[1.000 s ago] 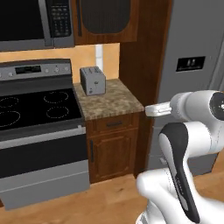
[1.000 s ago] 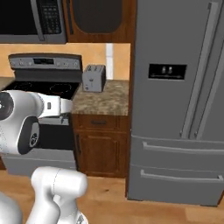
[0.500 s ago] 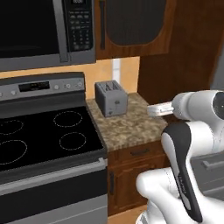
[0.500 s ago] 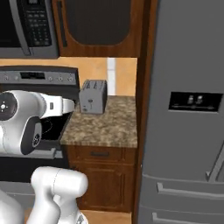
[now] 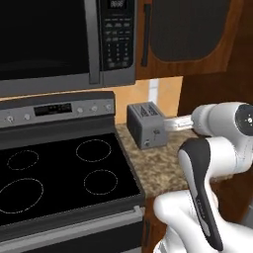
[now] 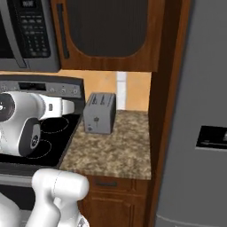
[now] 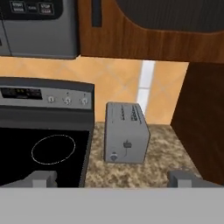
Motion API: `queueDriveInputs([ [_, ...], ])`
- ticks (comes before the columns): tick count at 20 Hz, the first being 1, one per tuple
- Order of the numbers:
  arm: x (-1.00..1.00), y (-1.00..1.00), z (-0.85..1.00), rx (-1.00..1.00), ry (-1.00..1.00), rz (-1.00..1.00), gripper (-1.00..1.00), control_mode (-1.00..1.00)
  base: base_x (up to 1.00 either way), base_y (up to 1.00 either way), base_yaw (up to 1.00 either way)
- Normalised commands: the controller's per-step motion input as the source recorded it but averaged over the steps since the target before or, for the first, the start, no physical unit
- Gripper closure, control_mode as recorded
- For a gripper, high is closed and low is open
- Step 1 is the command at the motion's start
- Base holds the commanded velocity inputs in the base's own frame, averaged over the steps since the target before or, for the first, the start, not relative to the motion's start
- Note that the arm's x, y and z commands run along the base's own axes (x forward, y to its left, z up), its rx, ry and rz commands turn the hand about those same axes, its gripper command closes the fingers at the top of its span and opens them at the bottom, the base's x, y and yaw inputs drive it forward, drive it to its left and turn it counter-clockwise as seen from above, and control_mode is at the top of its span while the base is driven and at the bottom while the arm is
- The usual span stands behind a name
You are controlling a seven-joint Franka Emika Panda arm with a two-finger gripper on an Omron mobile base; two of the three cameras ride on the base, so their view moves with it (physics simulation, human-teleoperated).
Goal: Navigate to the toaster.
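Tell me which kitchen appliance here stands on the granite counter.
The toaster: small, grey, boxy, on the speckled counter. The microwave hangs above the stove.

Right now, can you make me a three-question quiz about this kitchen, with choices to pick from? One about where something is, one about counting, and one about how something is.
1. Where does the toaster stand?
A. On the speckled counter, beside the stove
B. On top of the microwave
C. Inside the fridge

2. How many burner rings are drawn on the stove top?
A. Two
B. Four
C. Six

3. How is the toaster standing?
A. Tipped on its side
B. Hanging from the cabinet
C. Upright, slots on top, lever end facing the robot

Answers:
1. A, it sits on the granite counter right next to the black stove top.
2. B, the left base view shows four white rings on the black glass.
3. C, its two dark slots face up, and the lever and knob show on the near end.
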Motion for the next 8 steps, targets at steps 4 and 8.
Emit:
queueDriveInputs([
  [4, 0.0, 0.0, 0.0, 0.0, 0.0, 0.0, -1.0, 1.0, 0.72, -0.71, 0.47],
  [8, 0.0, 0.0, 0.0, 0.0, 0.0, 0.0, -1.0, 1.0, 0.67, -0.76, 0.44],
])
